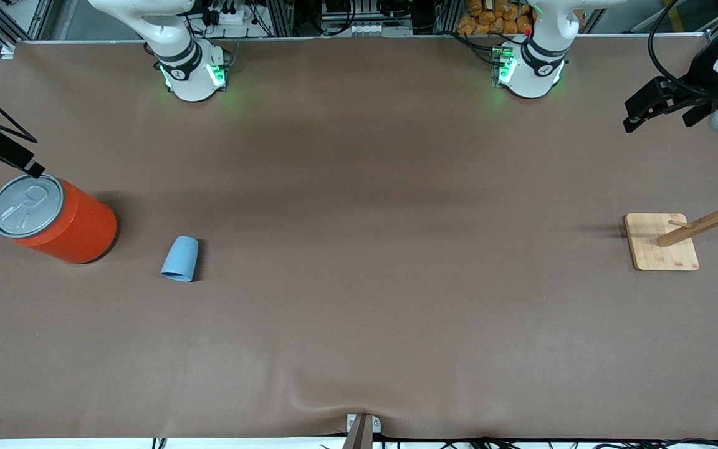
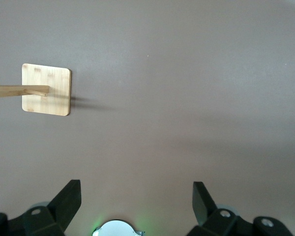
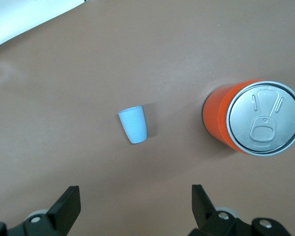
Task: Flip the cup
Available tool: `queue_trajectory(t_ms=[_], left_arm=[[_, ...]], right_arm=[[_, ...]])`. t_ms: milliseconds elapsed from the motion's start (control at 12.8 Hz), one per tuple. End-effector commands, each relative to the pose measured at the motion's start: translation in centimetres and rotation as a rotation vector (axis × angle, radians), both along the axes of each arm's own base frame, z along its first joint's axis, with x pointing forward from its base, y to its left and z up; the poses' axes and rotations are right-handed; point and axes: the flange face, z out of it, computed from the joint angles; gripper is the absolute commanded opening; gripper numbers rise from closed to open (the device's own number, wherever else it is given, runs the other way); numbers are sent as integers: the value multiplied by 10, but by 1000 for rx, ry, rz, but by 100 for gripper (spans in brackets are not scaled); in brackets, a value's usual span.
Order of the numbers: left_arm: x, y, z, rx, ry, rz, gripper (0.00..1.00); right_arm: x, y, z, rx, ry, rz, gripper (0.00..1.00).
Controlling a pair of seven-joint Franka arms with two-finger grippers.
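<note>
The light-blue cup (image 1: 179,259) appears to lie on its side on the brown table, its wider end toward the front camera, beside the orange can (image 1: 63,226). The right wrist view shows the cup (image 3: 133,125) well away from my right gripper (image 3: 135,199), which is open and empty. That gripper (image 1: 30,166) hangs in the air over the can's edge at the right arm's end of the table. My left gripper (image 2: 136,196) is open too, with nothing between its fingers. It hovers (image 1: 658,118) over the left arm's end of the table.
The orange can with a grey pull-tab lid (image 3: 264,118) stands upright close to the cup. A wooden peg rack on a square bamboo base (image 1: 661,242) stands at the left arm's end, also visible as the rack base (image 2: 45,89) in the left wrist view.
</note>
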Motion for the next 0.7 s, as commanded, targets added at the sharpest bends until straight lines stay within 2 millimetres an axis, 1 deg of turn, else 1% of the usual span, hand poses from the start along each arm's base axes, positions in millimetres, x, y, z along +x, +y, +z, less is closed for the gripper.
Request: queue_trajectory(t_ms=[0, 78, 156, 234, 390, 468, 546, 625], left_arm=[[-1, 2, 4, 16, 1, 7, 100], [-1, 2, 3, 18, 3, 7, 100], [-1, 2, 3, 18, 9, 7, 100], [-2, 2, 2, 19, 15, 7, 100], [-2, 3, 1, 19, 18, 7, 100], [-3, 3, 3, 19, 15, 7, 100], [-4, 3, 3, 19, 18, 7, 100], [-5, 3, 3, 20, 21, 7, 100]], right_arm=[[13, 9, -28, 12, 57, 31, 100], [23, 16, -47, 13, 91, 50, 100], [33, 18, -69, 14, 128, 75, 100], [44, 16, -95, 17, 169, 129, 100], [56, 16, -135, 28, 231, 262, 100], [65, 14, -160, 21, 266, 263, 100], [70, 9, -179, 26, 290, 259, 100], [75, 11, -196, 28, 301, 260, 100]])
